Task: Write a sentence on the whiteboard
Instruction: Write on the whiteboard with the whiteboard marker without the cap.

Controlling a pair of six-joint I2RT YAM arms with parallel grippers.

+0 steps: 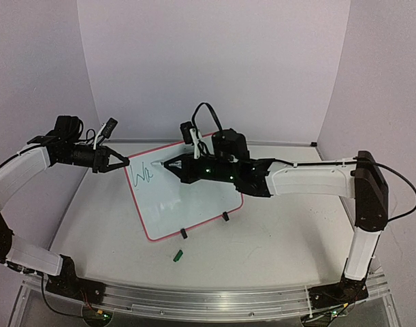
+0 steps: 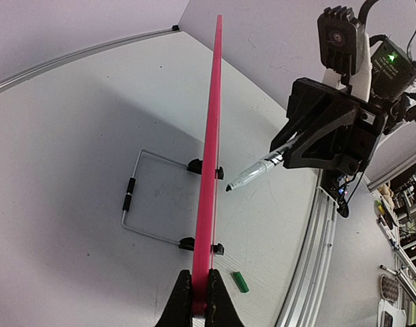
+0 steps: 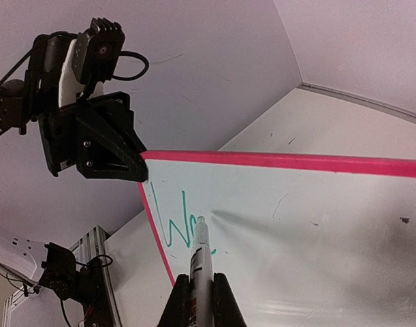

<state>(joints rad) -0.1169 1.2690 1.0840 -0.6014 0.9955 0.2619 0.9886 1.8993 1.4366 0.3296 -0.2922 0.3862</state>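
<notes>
Nearest, loose on the worktop (image 1: 276, 238): green cap (image 1: 178, 255). Beyond, whiteboard (image 1: 194, 201) propped on black clip feet (image 1: 184, 233). Farther back, left end effector (image 1: 126, 162) clenched on its pink upper-left edge. Right end effector (image 1: 172, 164) grasping marker (image 3: 199, 253), tip just beside the green start of the sentence (image 1: 144, 174).

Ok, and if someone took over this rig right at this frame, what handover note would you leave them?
The left gripper is shut on the upper-left corner of the small glossy white whiteboard with a thin pink-red frame, steadying it.
The right gripper is shut on a slim pale-barrelled marker, tip by the writing; contact unclear.
Done: the first few green handwritten letters, near that corner.
Left: the rest of the sentence.
A small green cap lies on the table in front of the board.
</notes>
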